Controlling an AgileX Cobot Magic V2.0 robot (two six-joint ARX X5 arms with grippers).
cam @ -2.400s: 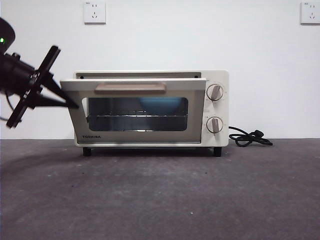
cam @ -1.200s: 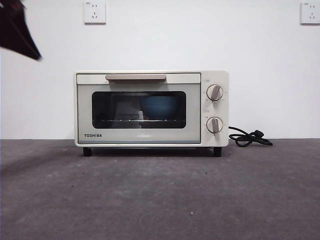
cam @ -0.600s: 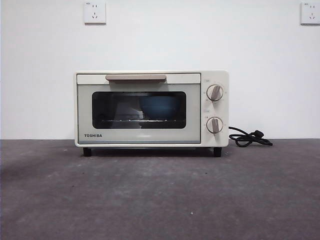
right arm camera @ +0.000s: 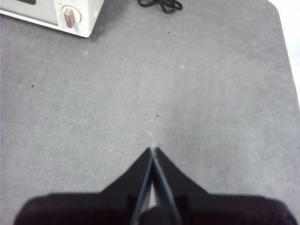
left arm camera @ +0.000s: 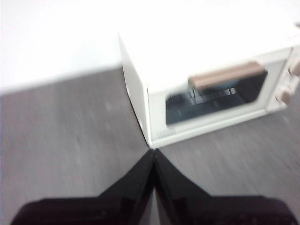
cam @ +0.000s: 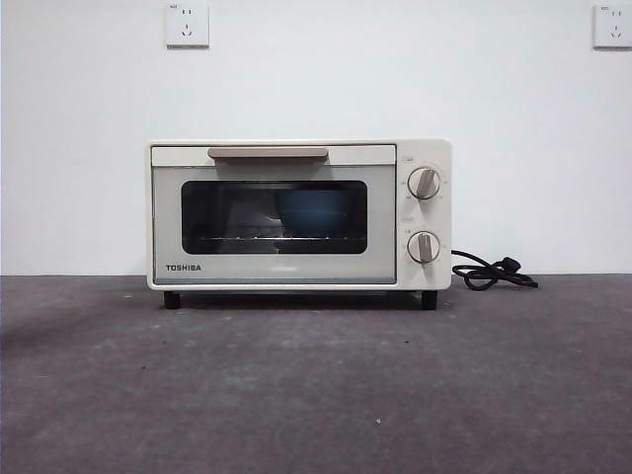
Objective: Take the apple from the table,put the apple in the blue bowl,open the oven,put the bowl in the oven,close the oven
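Observation:
The cream-white oven [cam: 296,212] stands on the dark grey table [cam: 316,385] with its glass door closed flat. Through the glass the blue bowl [cam: 314,210] shows on the rack inside. The apple is hidden from view. In the blurred left wrist view my left gripper [left arm camera: 153,151] is shut and empty, raised above the table off the oven's [left arm camera: 206,89] near corner. My right gripper [right arm camera: 153,149] is shut and empty over bare table, well away from the oven [right arm camera: 56,11]. Neither arm appears in the front view.
A coiled black cord [cam: 491,272] lies on the table to the right of the oven, seen too as the black cord [right arm camera: 159,4] in the right wrist view. Two wall sockets [cam: 187,23] sit high on the white wall. The table's rounded edge [right arm camera: 283,28] runs beside the right arm.
Two seconds ago an arm held the half-raised oven door; the door then closed, and the arm withdrew up and left out of the front view. Since half a second ago nothing in the front view has changed.

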